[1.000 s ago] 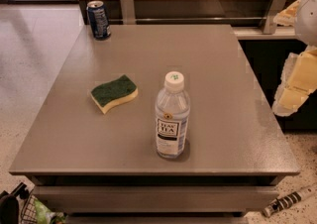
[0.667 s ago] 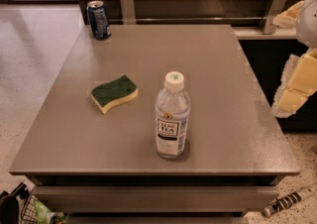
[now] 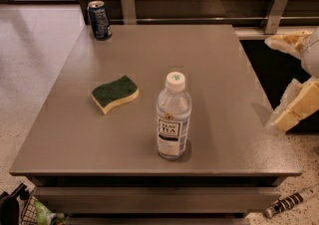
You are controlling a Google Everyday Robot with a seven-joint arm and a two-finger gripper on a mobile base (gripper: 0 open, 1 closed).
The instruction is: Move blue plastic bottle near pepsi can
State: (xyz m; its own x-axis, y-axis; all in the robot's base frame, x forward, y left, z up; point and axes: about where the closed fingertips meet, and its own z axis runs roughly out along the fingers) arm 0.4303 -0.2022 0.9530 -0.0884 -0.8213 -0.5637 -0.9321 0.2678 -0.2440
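Observation:
The blue plastic bottle (image 3: 173,118) stands upright near the front middle of the grey table (image 3: 214,69). It is clear with a white cap and a "TEA" label. The pepsi can (image 3: 99,19) stands upright at the table's far left corner, far from the bottle. My gripper (image 3: 274,83) hangs at the right edge of the view, beside the table's right side and well to the right of the bottle. Its two cream fingers (image 3: 299,105) are spread apart with nothing between them.
A green and yellow sponge (image 3: 114,93) lies on the table to the left of the bottle, between bottle and can. A wooden wall with metal brackets (image 3: 277,7) runs behind the table. Floor clutter shows at the bottom left corner (image 3: 30,211).

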